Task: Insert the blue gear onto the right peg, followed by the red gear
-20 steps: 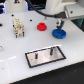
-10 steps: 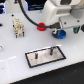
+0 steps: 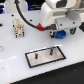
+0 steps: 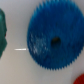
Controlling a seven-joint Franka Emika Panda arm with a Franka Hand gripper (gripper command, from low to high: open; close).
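Observation:
The blue gear (image 3: 61, 35) lies flat on the white table, partly hidden under my gripper (image 3: 58, 34). It fills the wrist view (image 4: 54, 40), with its centre hole showing. The gripper hangs right over it, and its dark fingers seem to stand apart on either side of the gear. The right peg (image 3: 51, 50) stands tall on the grey black-rimmed plate (image 3: 44, 59), nearer the camera than the gear. Only an edge of the red gear (image 4: 79, 80) shows in the wrist view, close beside the blue gear.
A shorter thin pin (image 3: 36, 58) stands on the same plate. A beige block fixture (image 3: 18, 28) sits at the exterior view's left. A black cable (image 3: 29, 16) arcs beside the arm. My gripper's green finger pad shows near the blue gear.
The arm has come down and toward the exterior view's right, over the blue gear, and now covers part of it. The gears and plate have not moved.

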